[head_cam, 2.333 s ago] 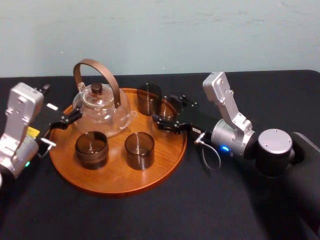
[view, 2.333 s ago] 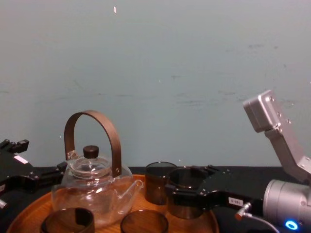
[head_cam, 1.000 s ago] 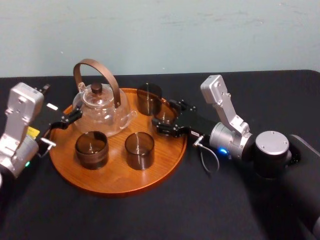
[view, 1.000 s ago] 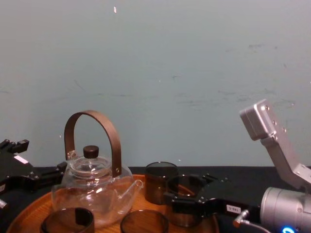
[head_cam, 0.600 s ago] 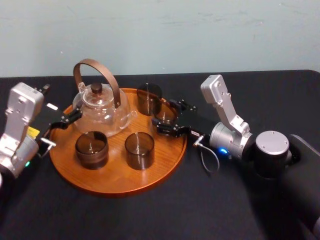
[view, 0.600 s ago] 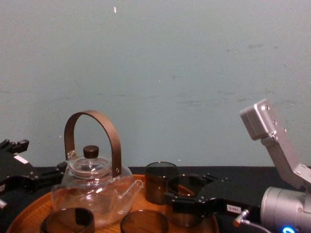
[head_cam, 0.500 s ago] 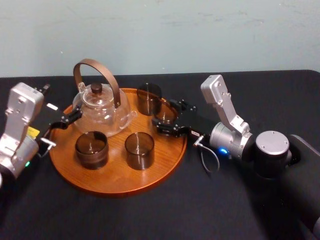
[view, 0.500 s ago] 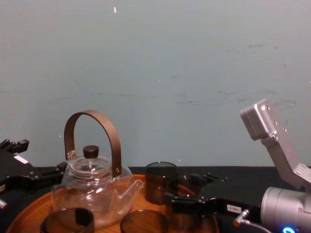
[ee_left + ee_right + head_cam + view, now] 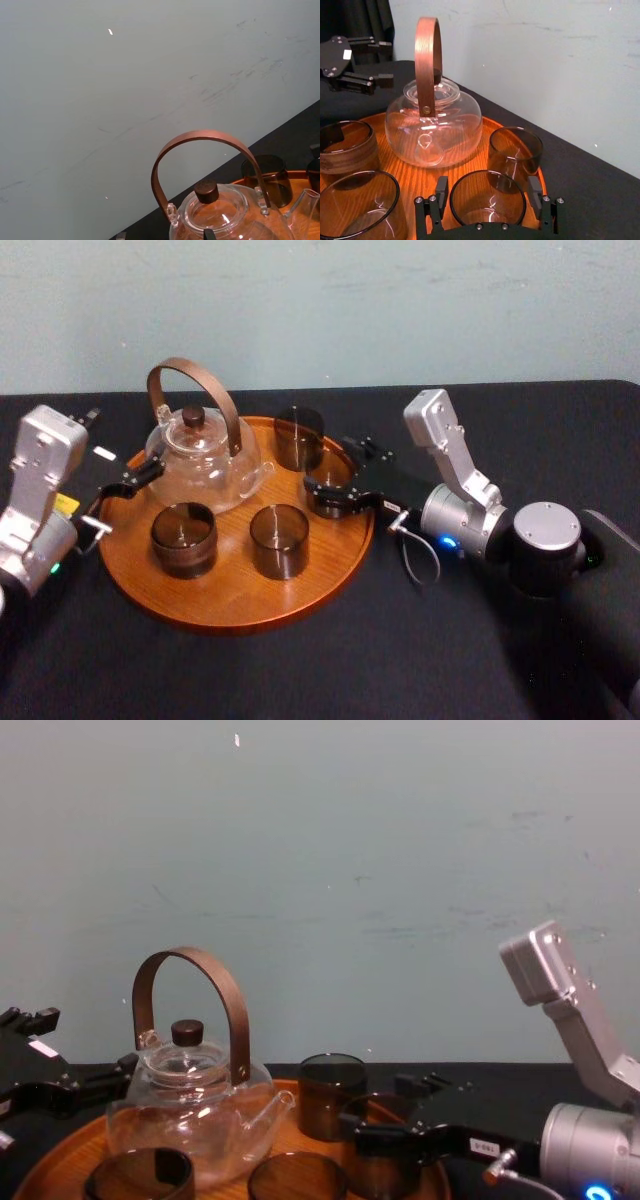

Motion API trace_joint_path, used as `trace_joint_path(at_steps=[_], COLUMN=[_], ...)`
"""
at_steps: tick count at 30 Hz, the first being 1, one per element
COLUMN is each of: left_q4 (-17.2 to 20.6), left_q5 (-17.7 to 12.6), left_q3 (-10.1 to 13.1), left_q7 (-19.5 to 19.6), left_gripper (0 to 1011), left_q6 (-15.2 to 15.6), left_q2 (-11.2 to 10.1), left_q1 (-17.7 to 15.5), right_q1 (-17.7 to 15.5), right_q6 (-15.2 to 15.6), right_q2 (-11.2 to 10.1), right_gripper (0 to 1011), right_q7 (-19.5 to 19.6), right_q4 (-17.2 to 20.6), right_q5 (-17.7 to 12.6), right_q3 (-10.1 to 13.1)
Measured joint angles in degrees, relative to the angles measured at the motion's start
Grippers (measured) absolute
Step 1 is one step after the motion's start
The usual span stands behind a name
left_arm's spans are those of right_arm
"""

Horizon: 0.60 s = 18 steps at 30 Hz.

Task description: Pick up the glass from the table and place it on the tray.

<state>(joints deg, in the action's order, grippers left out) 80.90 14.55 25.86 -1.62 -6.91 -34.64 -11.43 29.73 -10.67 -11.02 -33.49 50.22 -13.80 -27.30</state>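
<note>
A smoky brown glass (image 9: 328, 480) (image 9: 487, 197) stands on the right side of the round wooden tray (image 9: 230, 605), near its rim. My right gripper (image 9: 335, 492) (image 9: 489, 189) reaches in low from the right. It is open, with one finger on each side of this glass and a thin gap at both sides. In the chest view the glass (image 9: 385, 1152) sits low between the black fingers (image 9: 372, 1132). The tray lies on the black table (image 9: 300, 680). My left gripper (image 9: 125, 450) is open and parked just left of the tray.
On the tray also stand a glass teapot (image 9: 205, 460) with a tall brown handle, a dark glass (image 9: 299, 435) behind the gripper, another (image 9: 279, 538) in front, and a wood-banded cup (image 9: 183, 537). Black cloth stretches in front and to the right.
The right gripper has lowered the glass onto the tray, opened its fingers off the glass and shifted slightly right. The left arm has not moved.
</note>
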Motion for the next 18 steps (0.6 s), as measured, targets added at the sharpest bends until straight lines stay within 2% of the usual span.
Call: trace_joint_path(at_steps=[8,18], left_q4=[0.00,0.00], left_q5=[0.00,0.00], left_q3=[0.00,0.00], left_q7=[0.00,0.00], left_gripper=[1001,1001], left_q6=[0.00,0.00], left_q2=[0.00,0.00], left_q1=[0.00,0.00], right_q1=[-1.08,-4.19], right_q6=[0.09,1.00], right_q2=[-0.89,-3.72], right_gripper=[1002,1002], right_q7=[-0.06,1.18], right_q4=[2.83,11.53], right_q5=[-0.47,-1.31], right_q3=[0.39,1.45])
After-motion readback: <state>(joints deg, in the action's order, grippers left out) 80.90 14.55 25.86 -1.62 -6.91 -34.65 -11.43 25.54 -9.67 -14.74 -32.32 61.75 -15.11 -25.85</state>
